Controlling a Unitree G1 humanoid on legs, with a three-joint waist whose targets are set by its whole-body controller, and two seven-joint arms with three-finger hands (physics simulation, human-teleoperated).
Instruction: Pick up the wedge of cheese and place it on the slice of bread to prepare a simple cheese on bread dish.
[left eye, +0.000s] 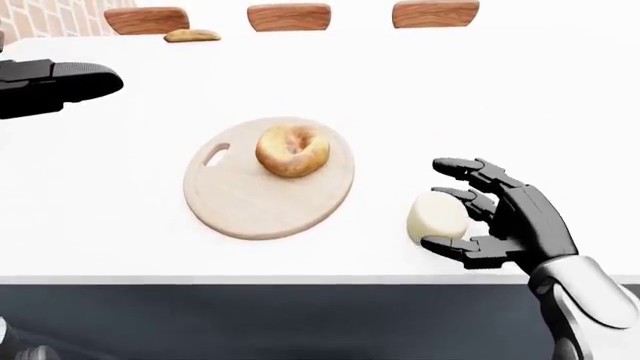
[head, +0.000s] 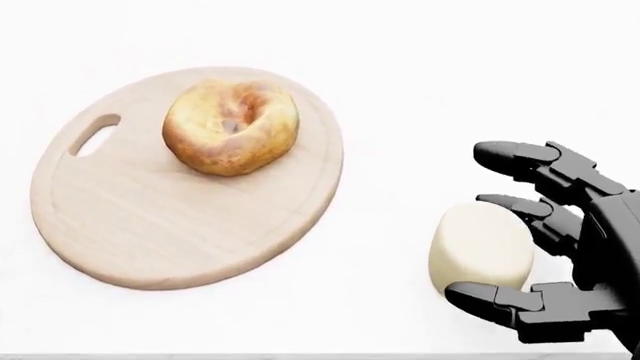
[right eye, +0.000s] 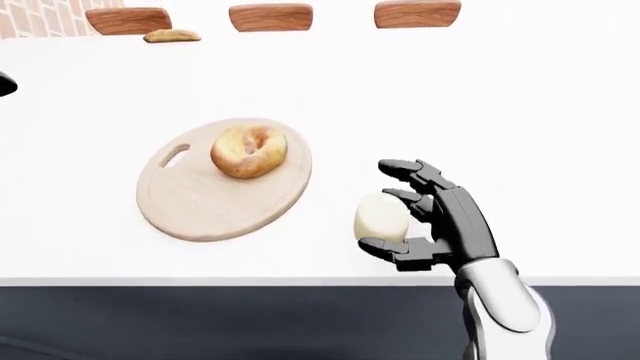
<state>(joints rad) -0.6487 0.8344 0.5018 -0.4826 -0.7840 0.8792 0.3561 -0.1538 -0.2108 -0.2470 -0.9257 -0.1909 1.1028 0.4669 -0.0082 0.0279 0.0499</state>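
Observation:
The cheese (head: 480, 247) is a pale cream, rounded wedge lying on the white counter, to the right of a round wooden cutting board (head: 150, 232). The bread (head: 230, 126) is a golden ring-shaped piece lying on the upper part of the board. My right hand (head: 470, 225) is open around the cheese, with the thumb below it and the fingers (head: 520, 159) above and to its right. My left hand (left eye: 60, 82) is barely in view at the lower left corner of the left-eye view, far from the board.
Three wooden chair backs (left eye: 289, 16) line the top of the counter. A small brown bread-like item (left eye: 192, 35) lies near the left one. The counter's near edge (left eye: 300, 279) runs along the bottom, with a dark front below.

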